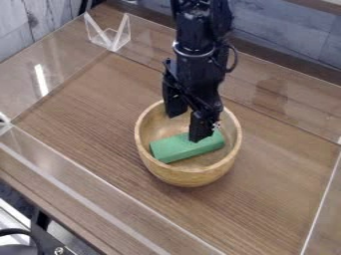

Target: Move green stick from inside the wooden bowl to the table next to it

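One green stick [185, 148] lies flat inside the wooden bowl [166, 170] on the desk [94, 105]; the gripper [188, 117], jaws released and spread, hangs directly above, positioned to straddle it for lifting.

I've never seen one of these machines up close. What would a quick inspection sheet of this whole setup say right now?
Surface: dark wood-grain table, clear acrylic walls along its edges.
Job's things: green stick lies inside the wooden bowl.
Clutter: a small clear stand at the far left.
Grippers: gripper points down into the bowl, fingers open over the stick, nothing held.
Cables: black cabling at the lower left.
Surroundings: a grey surface beyond the table.
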Robot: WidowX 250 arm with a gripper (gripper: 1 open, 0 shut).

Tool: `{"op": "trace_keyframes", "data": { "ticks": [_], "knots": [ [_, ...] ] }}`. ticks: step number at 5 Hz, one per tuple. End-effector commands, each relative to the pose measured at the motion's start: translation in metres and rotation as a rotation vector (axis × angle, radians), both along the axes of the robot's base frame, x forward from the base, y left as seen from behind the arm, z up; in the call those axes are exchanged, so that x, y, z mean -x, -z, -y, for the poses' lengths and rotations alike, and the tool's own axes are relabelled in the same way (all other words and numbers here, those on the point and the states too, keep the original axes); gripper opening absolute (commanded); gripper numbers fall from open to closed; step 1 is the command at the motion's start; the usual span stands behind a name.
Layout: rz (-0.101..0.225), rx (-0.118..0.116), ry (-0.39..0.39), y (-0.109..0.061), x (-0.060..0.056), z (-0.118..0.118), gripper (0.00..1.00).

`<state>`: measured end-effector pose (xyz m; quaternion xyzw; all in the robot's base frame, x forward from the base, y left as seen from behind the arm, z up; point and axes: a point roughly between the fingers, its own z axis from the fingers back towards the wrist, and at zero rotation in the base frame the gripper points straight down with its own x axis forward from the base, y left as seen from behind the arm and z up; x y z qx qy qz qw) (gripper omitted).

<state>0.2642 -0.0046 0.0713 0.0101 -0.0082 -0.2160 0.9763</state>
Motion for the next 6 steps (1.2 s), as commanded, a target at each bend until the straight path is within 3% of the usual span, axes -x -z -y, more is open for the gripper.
{"op": "trace_keyframes", "data": {
  "ticks": [1,2,4,6],
  "knots": [
    [0.049,0.006,0.028,0.002,-0.010,-0.015,1.00],
    [0.063,0.014,0.051,0.012,-0.013,-0.023,1.00],
    [0.085,0.038,0.111,0.007,-0.009,-0.030,1.00],
    [0.103,0.039,-0.069,0.013,0.005,-0.022,1.00]
  ]
}}
